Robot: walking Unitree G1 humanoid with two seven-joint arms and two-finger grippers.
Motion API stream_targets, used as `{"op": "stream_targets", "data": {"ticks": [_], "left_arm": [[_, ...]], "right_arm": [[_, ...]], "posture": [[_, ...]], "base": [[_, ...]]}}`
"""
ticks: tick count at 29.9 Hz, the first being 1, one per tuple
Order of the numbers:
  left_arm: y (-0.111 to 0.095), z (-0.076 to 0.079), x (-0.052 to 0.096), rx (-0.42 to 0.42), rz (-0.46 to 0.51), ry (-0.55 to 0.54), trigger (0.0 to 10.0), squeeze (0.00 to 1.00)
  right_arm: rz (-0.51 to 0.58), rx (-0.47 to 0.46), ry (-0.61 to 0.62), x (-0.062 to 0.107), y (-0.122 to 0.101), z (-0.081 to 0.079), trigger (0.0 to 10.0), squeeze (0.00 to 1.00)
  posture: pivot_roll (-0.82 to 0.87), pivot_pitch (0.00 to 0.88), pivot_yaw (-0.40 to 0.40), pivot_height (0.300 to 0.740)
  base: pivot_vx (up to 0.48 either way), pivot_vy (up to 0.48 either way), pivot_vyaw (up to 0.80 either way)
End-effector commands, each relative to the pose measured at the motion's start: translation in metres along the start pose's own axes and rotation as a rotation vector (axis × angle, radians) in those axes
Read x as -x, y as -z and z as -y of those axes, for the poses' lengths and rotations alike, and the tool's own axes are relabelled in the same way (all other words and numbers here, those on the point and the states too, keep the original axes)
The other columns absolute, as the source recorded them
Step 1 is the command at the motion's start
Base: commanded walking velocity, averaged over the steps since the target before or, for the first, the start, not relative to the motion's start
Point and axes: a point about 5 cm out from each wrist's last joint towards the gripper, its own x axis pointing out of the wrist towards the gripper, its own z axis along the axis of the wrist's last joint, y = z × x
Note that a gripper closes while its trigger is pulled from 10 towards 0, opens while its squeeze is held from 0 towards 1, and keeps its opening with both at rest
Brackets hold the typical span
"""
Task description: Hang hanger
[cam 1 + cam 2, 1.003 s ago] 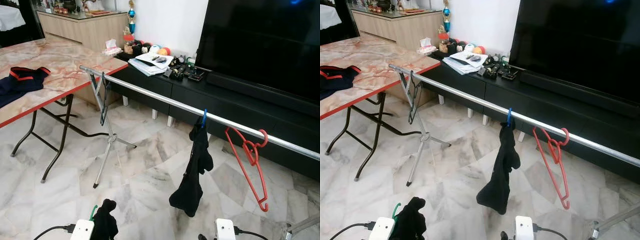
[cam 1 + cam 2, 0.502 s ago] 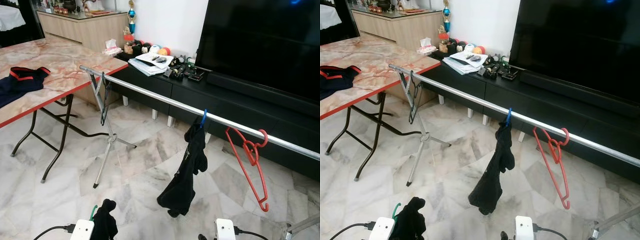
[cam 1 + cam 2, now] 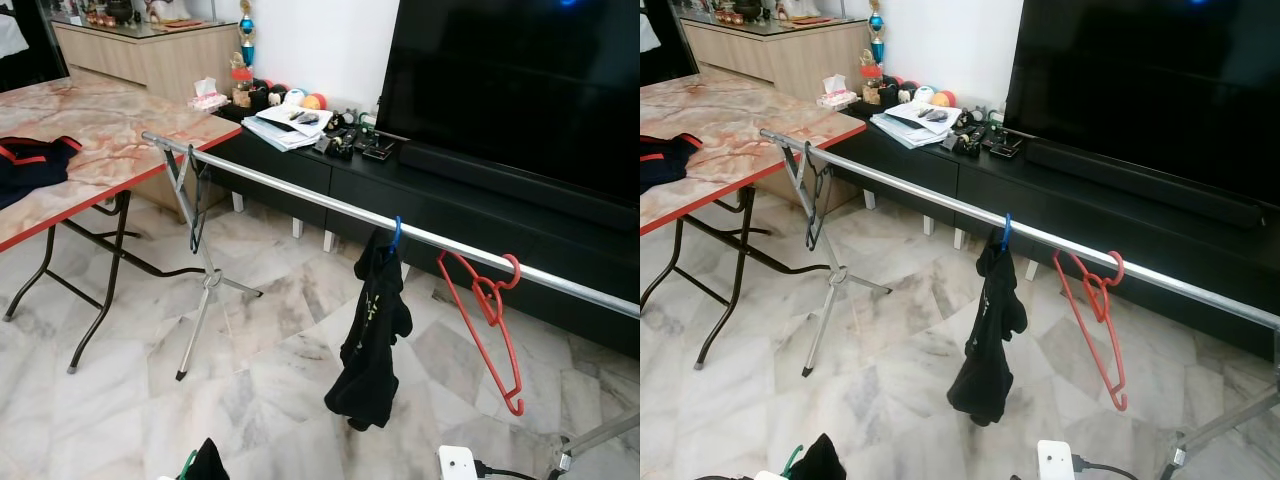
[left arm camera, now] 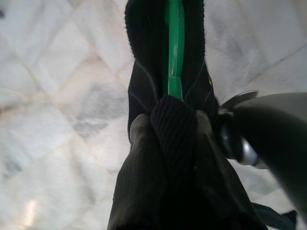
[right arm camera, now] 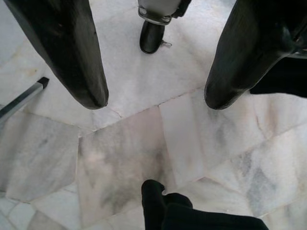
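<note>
A rail [image 3: 300,196] ran from the upper left of the frame down to the right edge, resting on a folding stand [image 3: 200,270] at its left end. On the rail hung a garment [image 3: 372,330] near centre, with an empty hanger [image 3: 485,320] just to its right. A table [image 3: 100,130] filled the upper left, with clothing [image 3: 30,165] lying on it at the left edge. Behind the rail stood a low cabinet [image 3: 450,200], papers [image 3: 285,125] on its left end, and a television [image 3: 520,90] above it at upper right. At the bottom edge, a cloth-wrapped hanger [image 4: 173,52] sat left of centre.
</note>
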Motion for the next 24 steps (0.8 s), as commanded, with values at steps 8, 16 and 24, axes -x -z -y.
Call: {"op": "stream_targets", "data": {"ticks": [8,16,24], "left_arm": [[-0.069,-0.045,0.012,-0.060,0.471,-0.212,10.0,0.00],[-0.099,-0.038,0.045,-0.213,0.719,0.074,10.0,0.00],[-0.113,-0.040,0.071,-0.246,0.761,0.271,10.0,0.00]], "right_arm": [[-0.014,-0.009,0.007,0.001,0.005,-0.001,10.0,0.00],[-0.017,-0.014,0.017,0.001,0.008,0.001,10.0,0.00],[-0.019,-0.015,0.016,0.001,0.009,0.001,10.0,0.00]], "posture": [[0.21,0.000,-0.019,0.740],[0.22,0.008,-0.005,0.740],[0.22,0.013,-0.008,0.740]], "base": [[0.000,0.000,0.00],[0.000,0.000,0.00],[0.000,0.000,0.00]]}}
